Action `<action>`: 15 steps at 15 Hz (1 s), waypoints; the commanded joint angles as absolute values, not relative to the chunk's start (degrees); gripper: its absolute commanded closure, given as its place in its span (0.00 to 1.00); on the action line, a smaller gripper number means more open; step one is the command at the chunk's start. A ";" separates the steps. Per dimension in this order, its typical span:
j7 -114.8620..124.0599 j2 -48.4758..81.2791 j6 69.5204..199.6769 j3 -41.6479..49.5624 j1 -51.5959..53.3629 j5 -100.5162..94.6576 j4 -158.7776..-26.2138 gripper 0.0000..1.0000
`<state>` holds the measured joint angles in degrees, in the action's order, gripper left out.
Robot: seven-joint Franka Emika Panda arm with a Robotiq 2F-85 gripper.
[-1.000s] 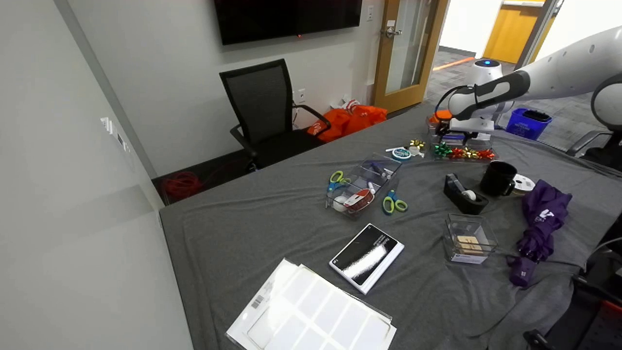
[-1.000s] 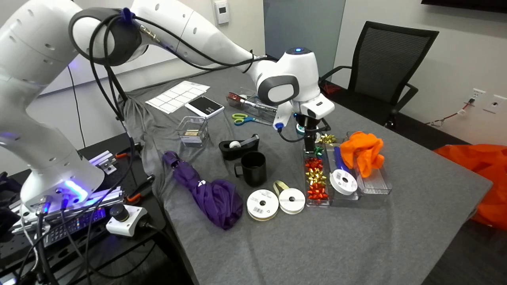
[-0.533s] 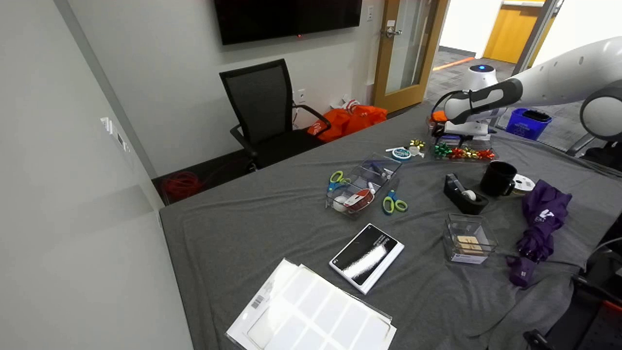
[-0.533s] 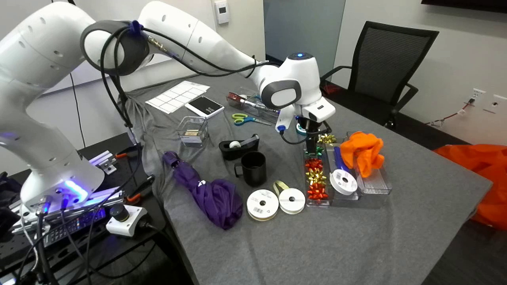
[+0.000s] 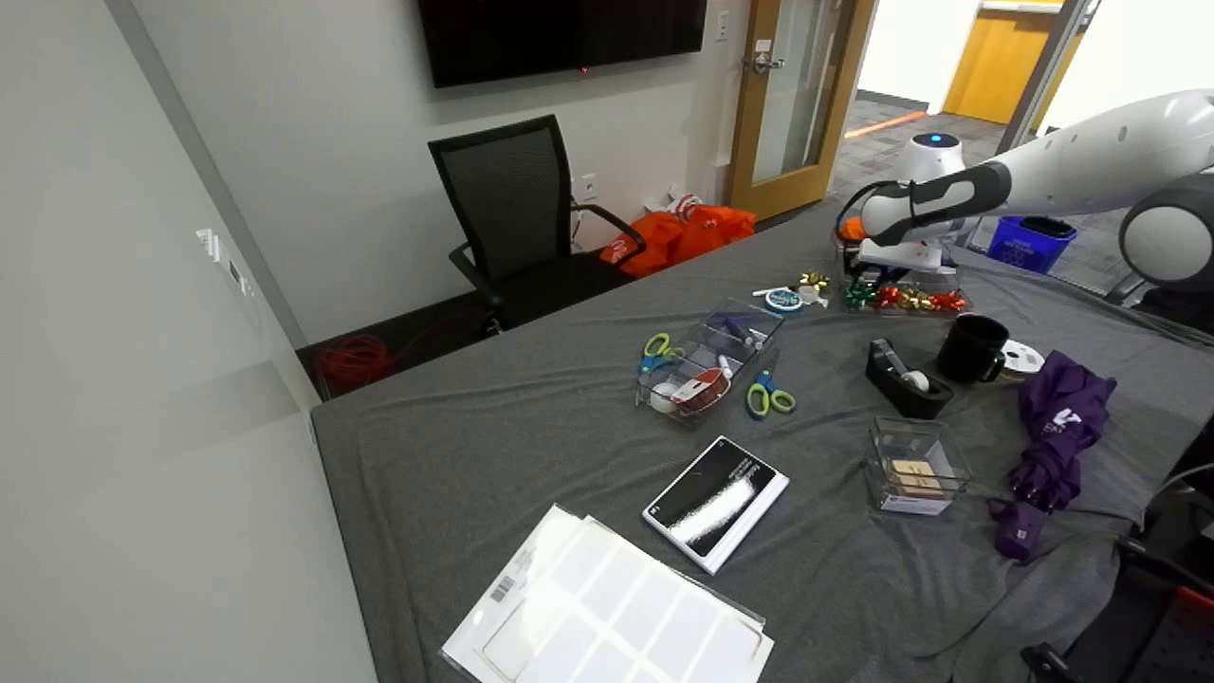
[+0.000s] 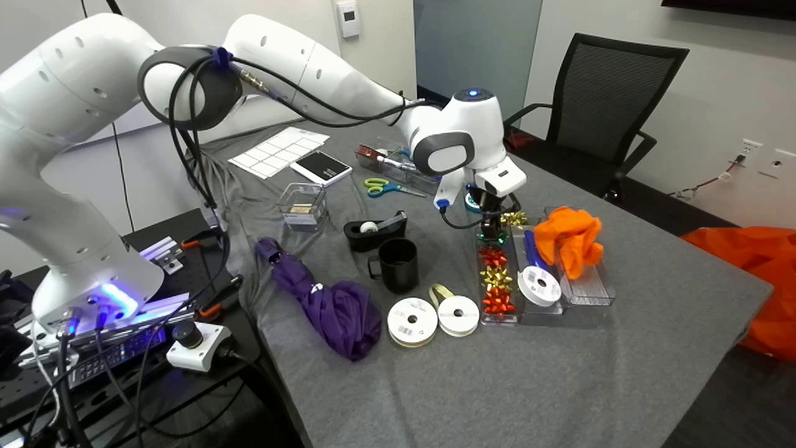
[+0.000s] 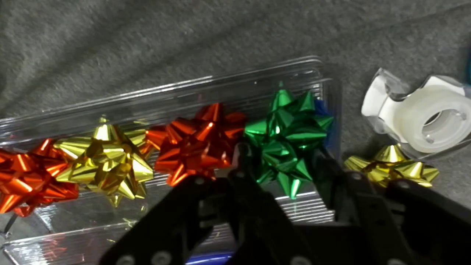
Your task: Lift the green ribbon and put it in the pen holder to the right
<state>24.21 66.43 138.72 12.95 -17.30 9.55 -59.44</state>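
The green ribbon (image 7: 290, 125) is a shiny green bow at the end of a clear plastic tray (image 7: 165, 88), beside red and gold bows. My gripper (image 7: 281, 151) is lowered over it, fingers apart, one on each side of the bow. Whether the pads press on it cannot be made out. In an exterior view the green ribbon (image 5: 861, 293) shows just under the gripper (image 5: 877, 277); elsewhere the gripper (image 6: 491, 233) hides most of it. The pen holder (image 6: 398, 266), a black upright cup with a handle, stands on the table in both exterior views, apart from the tray.
A black tape dispenser (image 6: 375, 231) and a purple umbrella (image 6: 329, 311) lie near the cup. White ribbon spools (image 6: 412, 320) sit in front of it. An orange cloth (image 6: 569, 239) lies over the neighbouring trays. A tape roll (image 7: 434, 117) and loose gold bow (image 7: 392, 167) flank the tray.
The arm has come down toward the green bow, and the gripper has shifted slightly. The objects on the table look the same.
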 commanded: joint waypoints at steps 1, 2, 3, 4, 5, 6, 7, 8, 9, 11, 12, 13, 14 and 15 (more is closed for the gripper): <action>23.96 67.81 137.07 11.83 -18.59 10.82 -56.70 0.85; 23.78 67.65 137.02 11.81 -18.66 11.02 -56.84 0.91; 23.58 67.46 136.92 11.75 -18.75 11.19 -56.97 0.97; 23.40 67.19 136.72 11.72 -18.83 11.36 -57.15 0.99; 23.15 66.88 136.69 11.61 -18.95 11.53 -57.39 1.00; 22.79 66.39 136.57 11.45 -19.11 11.69 -57.73 1.00; 22.47 65.89 136.39 11.31 -19.26 11.86 -58.05 1.00; 22.09 65.37 136.06 11.19 -19.40 12.00 -58.33 1.00; 21.45 64.55 135.64 11.03 -19.57 12.14 -58.84 1.00; 20.16 63.18 134.91 10.28 -20.10 12.82 -59.52 1.00; 19.41 62.29 134.11 9.91 -20.36 13.20 -60.00 1.00; 18.57 61.37 133.21 9.54 -20.63 13.54 -60.39 1.00; 17.56 60.40 132.01 9.02 -21.00 14.06 -60.80 1.00; 16.58 59.47 130.59 8.65 -21.30 14.44 -61.07 1.00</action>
